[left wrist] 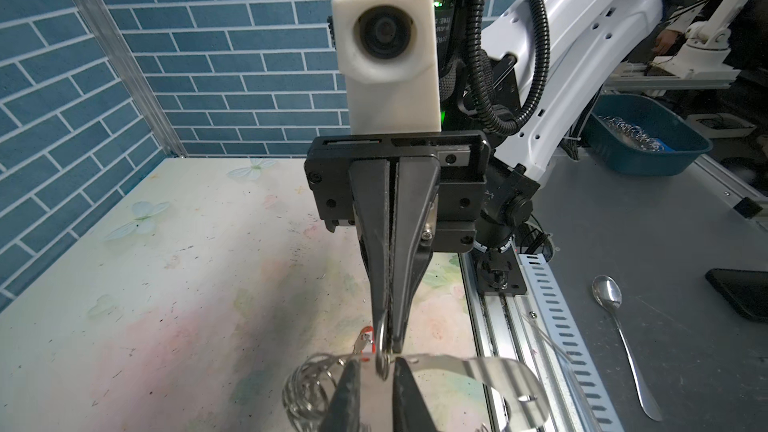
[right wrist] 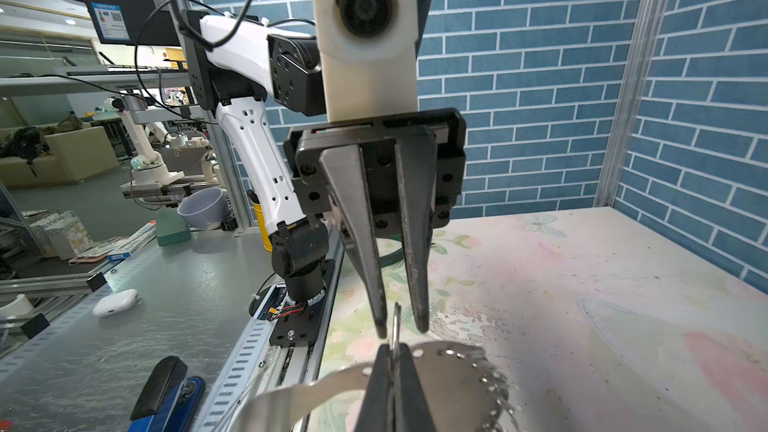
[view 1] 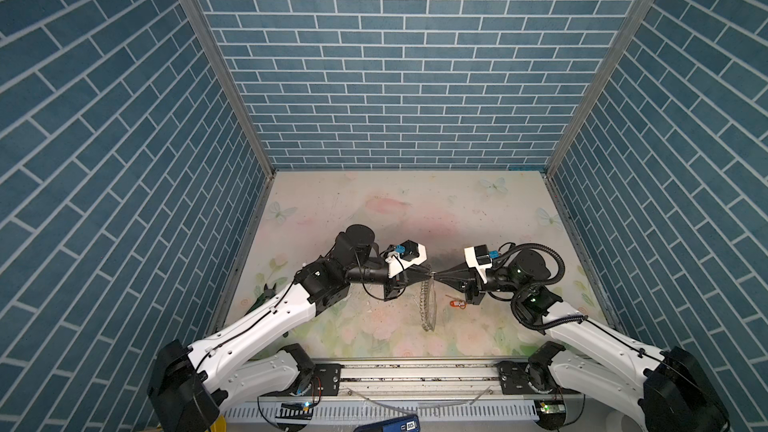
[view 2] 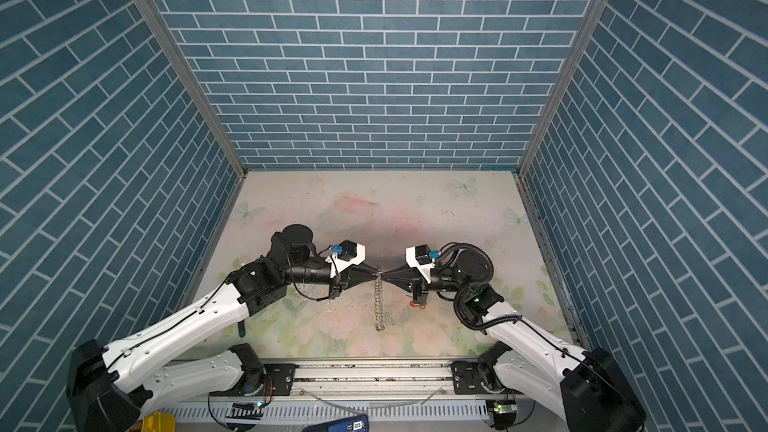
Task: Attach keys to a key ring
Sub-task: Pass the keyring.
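Both grippers meet tip to tip above the middle of the mat. My right gripper [view 1: 437, 275] [right wrist: 394, 349] is shut on a small silver ring at the rim of the key ring [view 1: 427, 309] [right wrist: 453, 371]. The hoop hangs down from that grip, its fringe of silver rings [left wrist: 307, 384] dangling. My left gripper [view 1: 429, 274] [left wrist: 376, 363] stands narrowly open, and the pinched small ring [right wrist: 397, 320] sits edge-on in the gap between its fingertips. The keys, one orange-red tag [view 1: 457, 304] [left wrist: 365, 332], lie on the mat under the right gripper, held by neither.
Blue brick walls close in the floral mat [view 1: 374, 209] on three sides. A metal rail [view 1: 415, 371] runs along the front edge. Off the mat lie a spoon [left wrist: 615, 317], a blue bin of rings [left wrist: 648, 139] and a stapler [right wrist: 166, 384].
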Controlling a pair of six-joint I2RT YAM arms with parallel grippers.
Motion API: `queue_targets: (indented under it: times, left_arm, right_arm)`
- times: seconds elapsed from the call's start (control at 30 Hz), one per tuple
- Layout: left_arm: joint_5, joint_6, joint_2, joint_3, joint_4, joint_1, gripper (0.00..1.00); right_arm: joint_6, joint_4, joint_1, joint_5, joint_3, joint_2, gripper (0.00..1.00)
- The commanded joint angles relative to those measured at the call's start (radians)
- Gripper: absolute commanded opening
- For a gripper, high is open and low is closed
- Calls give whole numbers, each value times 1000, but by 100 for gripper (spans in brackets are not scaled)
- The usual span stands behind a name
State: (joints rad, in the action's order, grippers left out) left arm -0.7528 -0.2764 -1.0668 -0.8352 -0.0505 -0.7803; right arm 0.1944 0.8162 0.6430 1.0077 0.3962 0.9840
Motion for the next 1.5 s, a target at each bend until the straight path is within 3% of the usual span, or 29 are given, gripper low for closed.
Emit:
queue_targets:
  times: [0.0,0.3,0.5,0.7,0.9,1.47]
  left_arm:
    - [-58,30,-4,18,50,9,15]
    - [-94,65,-13,34,116,15,7]
    - [-79,69,-12,35,124,16,5]
    - [-10,27,-18,10,46,16,1]
    - [27,-20,-37,-26,-44,9,0]
    - [12,-67,-104,-84,-174,-12,0]
  right_arm:
    - [51,131,-3,29,-24,6,0]
    - [114,266,-2,33,-31,64,0]
    - [102,253,0,34,-25,90,0]
    - [-43,-29,0,-10,2,15,0]
    - [-178,-325,-1,-52,44,-61,9]
    - [-175,-350,0,-40,61,-64,15]
